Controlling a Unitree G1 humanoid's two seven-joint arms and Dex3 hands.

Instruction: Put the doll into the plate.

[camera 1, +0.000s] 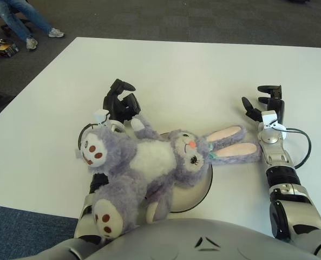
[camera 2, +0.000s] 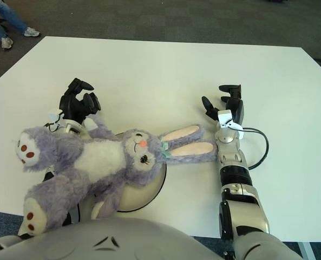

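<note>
A purple stuffed rabbit doll (camera 1: 149,162) lies on its back across a pale round plate (camera 1: 201,189) near the six o'clock edge of the white surface (camera 1: 203,70). Its head and chest cover the plate, its two pink-lined ears (camera 1: 233,143) stretch off the rim toward three o'clock onto the surface, and its legs hang past the rim toward eight o'clock, over the robot's left forearm.

The left hand (camera 1: 120,103) shows at eleven o'clock of the plate, just beside the doll's raised paw, its black fingers (camera 1: 125,85) curled loosely and pinching nothing.

The right hand (camera 1: 264,105) shows at two o'clock of the plate, just beyond the ear tips and apart from them, fingers (camera 1: 249,108) spread and holding nothing.

At the far ten o'clock corner, a person's legs (camera 1: 19,16) stand on the dark carpet.
</note>
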